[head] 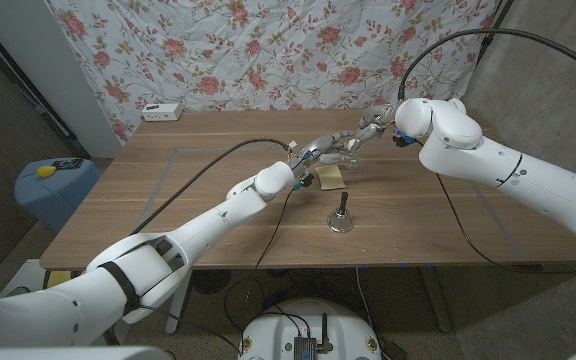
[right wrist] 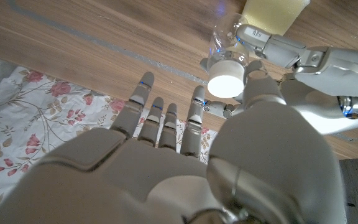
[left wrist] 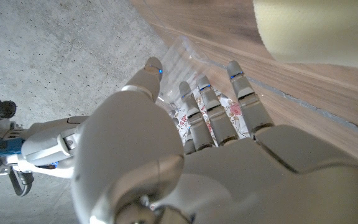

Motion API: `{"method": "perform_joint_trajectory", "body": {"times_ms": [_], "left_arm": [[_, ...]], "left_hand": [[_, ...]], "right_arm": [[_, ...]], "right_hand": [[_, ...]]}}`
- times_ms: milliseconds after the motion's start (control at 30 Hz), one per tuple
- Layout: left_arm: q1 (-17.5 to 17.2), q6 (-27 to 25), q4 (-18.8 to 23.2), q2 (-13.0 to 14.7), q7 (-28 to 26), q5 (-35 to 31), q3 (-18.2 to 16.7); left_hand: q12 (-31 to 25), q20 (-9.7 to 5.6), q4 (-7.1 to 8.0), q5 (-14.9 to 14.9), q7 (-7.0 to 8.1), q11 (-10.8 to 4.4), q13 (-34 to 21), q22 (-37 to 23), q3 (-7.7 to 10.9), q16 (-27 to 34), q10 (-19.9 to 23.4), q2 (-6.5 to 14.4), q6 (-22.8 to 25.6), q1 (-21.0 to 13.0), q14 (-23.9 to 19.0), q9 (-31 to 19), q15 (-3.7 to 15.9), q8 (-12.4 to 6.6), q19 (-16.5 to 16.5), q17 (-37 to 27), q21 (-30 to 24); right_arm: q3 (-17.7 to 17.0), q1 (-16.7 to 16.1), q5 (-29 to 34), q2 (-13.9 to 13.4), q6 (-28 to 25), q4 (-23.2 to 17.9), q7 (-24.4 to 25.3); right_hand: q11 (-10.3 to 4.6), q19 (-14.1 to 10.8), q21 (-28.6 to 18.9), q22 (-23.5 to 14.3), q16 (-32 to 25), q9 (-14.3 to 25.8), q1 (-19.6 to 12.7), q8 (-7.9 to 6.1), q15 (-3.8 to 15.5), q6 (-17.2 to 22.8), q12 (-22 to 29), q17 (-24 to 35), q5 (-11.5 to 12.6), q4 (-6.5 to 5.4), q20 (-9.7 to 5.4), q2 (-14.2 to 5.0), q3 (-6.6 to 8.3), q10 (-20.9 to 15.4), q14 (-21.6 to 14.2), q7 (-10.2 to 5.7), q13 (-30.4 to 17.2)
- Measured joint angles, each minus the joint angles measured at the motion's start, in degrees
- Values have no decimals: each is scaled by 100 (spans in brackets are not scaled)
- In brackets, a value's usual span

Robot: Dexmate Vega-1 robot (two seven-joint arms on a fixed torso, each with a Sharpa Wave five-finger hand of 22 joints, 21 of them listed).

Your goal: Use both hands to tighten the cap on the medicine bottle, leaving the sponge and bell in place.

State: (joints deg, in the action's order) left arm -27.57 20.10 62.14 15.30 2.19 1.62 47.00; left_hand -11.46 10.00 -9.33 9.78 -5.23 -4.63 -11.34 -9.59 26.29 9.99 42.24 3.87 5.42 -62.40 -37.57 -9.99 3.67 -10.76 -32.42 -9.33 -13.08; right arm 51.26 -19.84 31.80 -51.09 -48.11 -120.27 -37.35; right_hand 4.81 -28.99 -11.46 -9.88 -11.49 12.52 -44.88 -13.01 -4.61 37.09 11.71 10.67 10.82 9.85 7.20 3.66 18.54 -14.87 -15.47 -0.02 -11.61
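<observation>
Nearest, the small metal bell [head: 341,212] stands mid-frame. Behind it, the left hand [head: 320,154] grasps the clear plastic bottle [right wrist: 222,46] beside the yellow sponge [head: 329,177]; light, slippery. Right hand [head: 373,125] open by its white cap [right wrist: 226,84].

Wooden table [head: 208,190] — yellow sponge [head: 330,177], small bell [head: 340,214] on it

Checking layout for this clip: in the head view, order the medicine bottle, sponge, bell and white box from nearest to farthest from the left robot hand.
1. Medicine bottle, at the left robot hand.
2. Sponge, just beside it.
3. Bell, nearer the table's front edge.
4. White box, far back-left corner.
</observation>
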Motion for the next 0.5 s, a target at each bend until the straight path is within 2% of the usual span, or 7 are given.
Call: {"method": "perform_joint_trajectory", "body": {"times_ms": [500], "left_arm": [[54, 12, -109, -55, 21, -3, 22]], "left_hand": [[2, 1, 0, -11, -30, -1, 4, -1, -1, 0, -1, -2, 31, 2, 0, 0, 0, 0, 0, 0, 44]], "right_arm": [[-40, -72, 88, 92, -8, 107, 54]], "right_hand": [[-60, -126, 0, 0, -40, 0, -143, -172, 156, 500, 44, 0, 1, -20, -127, -37, 147, -206, -215, -12, 17]]}}
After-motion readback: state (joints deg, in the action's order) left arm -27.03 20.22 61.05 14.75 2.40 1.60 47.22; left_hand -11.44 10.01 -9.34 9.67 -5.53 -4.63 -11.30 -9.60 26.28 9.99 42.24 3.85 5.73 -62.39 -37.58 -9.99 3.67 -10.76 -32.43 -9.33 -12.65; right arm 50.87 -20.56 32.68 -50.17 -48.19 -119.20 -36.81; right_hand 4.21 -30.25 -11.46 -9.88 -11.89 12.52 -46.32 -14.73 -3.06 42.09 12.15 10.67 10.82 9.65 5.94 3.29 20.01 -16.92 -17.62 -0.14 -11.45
